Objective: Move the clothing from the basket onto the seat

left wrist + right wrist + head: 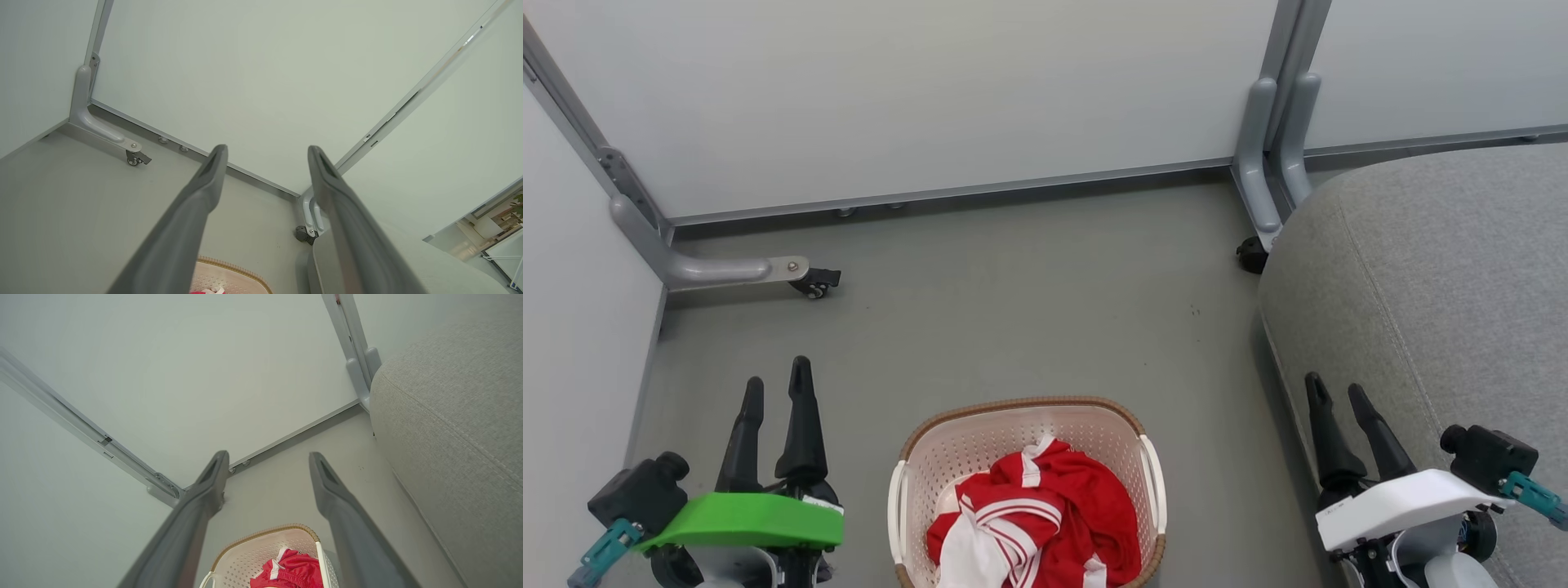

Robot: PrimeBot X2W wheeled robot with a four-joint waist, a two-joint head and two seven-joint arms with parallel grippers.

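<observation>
- The left gripper (778, 371) hangs low over the floor (1013, 302), off to the left of the basket (980, 445). Its two dark fingers are spread apart with nothing between them, and a bright green cover (743, 518) caps its wrist.
- The right gripper (1334, 384) is released as well, fingers parted and empty. It sits at the near edge of the seat (1437, 286), on the side that faces the basket, and its wrist carries a white cover (1396, 498).
- Neither gripper touches the basket or the fabric in it.
- The basket stands on the floor between the two arms. It has cream perforated walls, a brown woven-look rim and a white handle on each side.
- The clothing (1054, 514) is bundled inside the basket, heaped toward the near side. It is bright red with white stripes, and a white piece spills toward the near left. The far part of the basket's bottom is bare.
- The seat rises to the right of the basket, with a strip of floor between them. It is grey upholstery with a rounded edge and a stitched seam running along it.
- Pale partition panels (931, 98) close off the back and the left.
- The panels stand on grey metal feet (719, 269) with black casters (815, 282). One foot is in the left corner, and others are just beside the seat's far corner.
</observation>
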